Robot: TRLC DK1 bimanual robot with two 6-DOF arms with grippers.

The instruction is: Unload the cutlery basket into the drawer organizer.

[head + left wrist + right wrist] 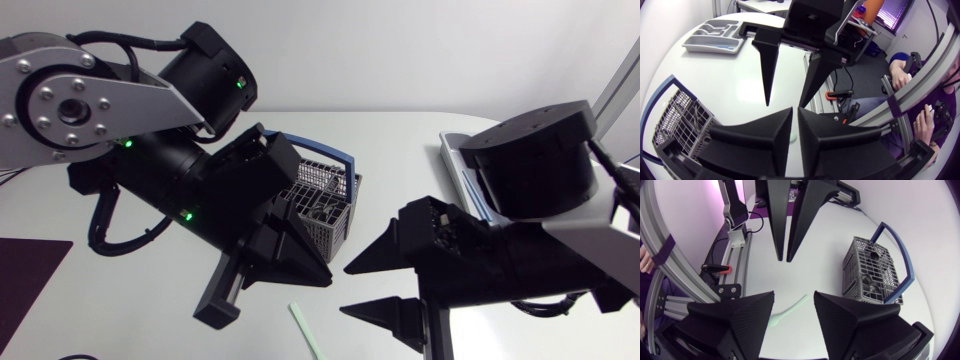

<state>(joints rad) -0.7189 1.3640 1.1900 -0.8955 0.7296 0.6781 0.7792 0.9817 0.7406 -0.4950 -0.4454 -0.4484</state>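
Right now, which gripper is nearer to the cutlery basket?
Left. The left gripper hangs right beside the cutlery basket; the right gripper is apart from it, standing open.

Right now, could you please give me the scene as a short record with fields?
basket: grey with a blue handle, standing on the table, dark cutlery inside
organizer: grey tray on the table's right side
loose piece: pale green utensil lying on the table, just ahead of the right gripper
left gripper: shut, empty, above the table beside the basket
right gripper: open, empty, facing the left gripper
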